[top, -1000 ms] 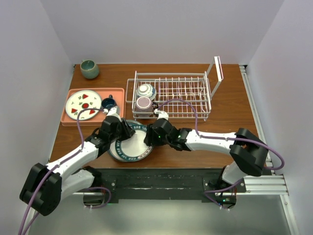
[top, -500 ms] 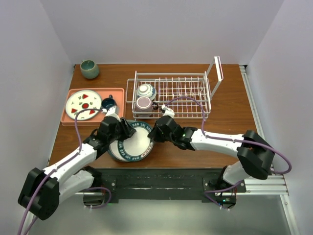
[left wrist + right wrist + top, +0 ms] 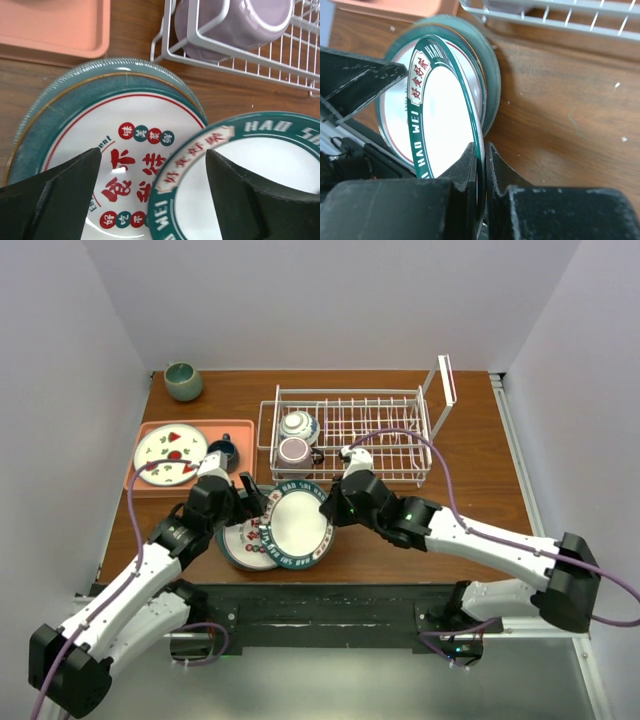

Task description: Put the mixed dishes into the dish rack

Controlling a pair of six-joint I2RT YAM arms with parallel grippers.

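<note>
- Teal-rimmed lettered plate (image 3: 298, 522) stands tilted over the plate stack (image 3: 238, 543), just near of the dish rack (image 3: 350, 390); the right gripper (image 3: 327, 508) is clamped tight on its right rim.
- Left gripper (image 3: 256, 504) is spread wide, holding nothing, just left of the plate.
- Lift it clear of the stack, carry it right of the pink mug (image 3: 293, 451), and lower it upright between free prongs.
</note>
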